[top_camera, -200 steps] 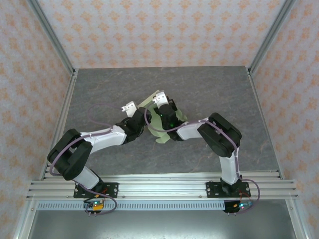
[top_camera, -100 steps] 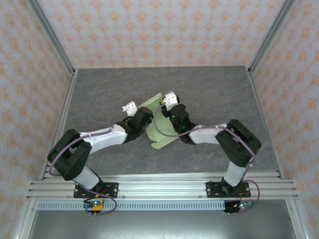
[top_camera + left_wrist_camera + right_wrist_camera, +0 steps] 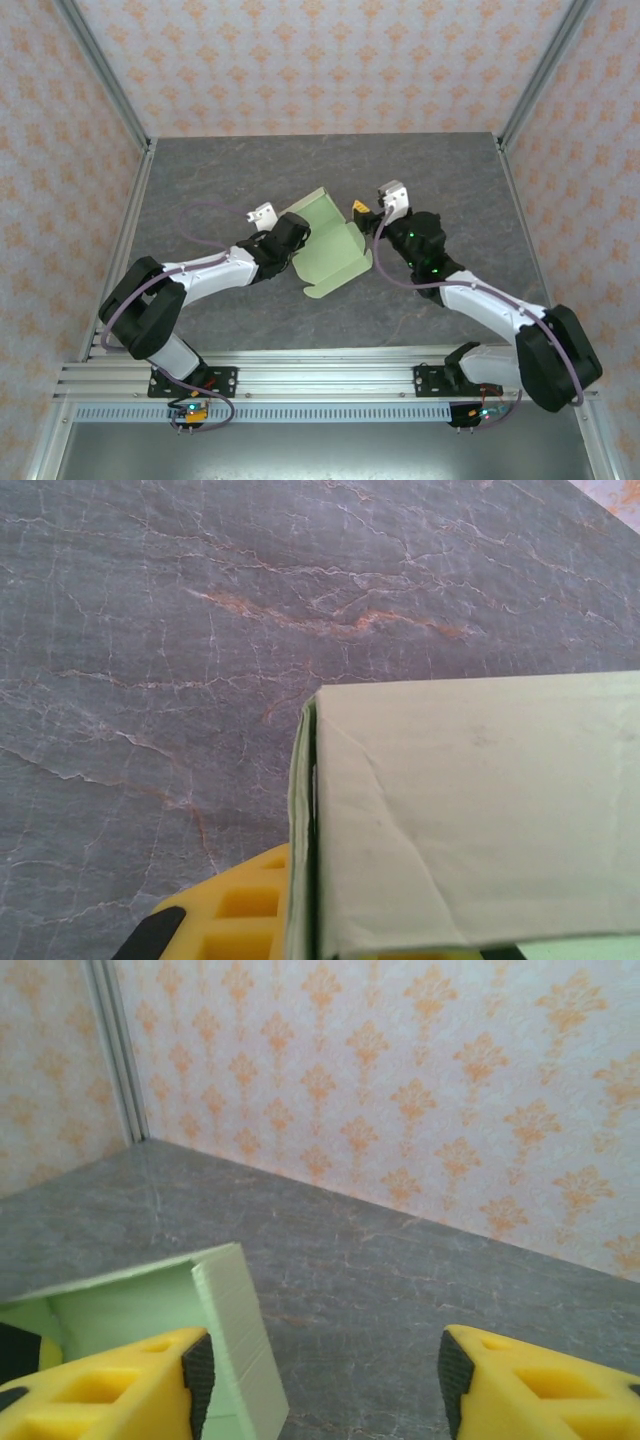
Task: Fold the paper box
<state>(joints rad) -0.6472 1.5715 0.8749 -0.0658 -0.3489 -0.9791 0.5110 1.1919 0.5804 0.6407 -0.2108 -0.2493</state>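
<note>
Pinching the paper box point(image 3: 335, 255) by one wall, my left gripper point(image 3: 298, 238) steadies it for folding; my right gripper point(image 3: 320, 1370) gapes wide, empty, beside another wall.

The box point(image 3: 330, 248) is plain pale mint green. My fingers point(image 3: 100, 1390) are bright yellow with black pads. The table point(image 3: 450, 180) is dark grey marble-look, whitish and rusty-orange veins. Walls point(image 3: 300, 60) are pale lilac-white with repeating orange damask motifs. My 2 arms point(image 3: 210, 275) are black and white.
</note>
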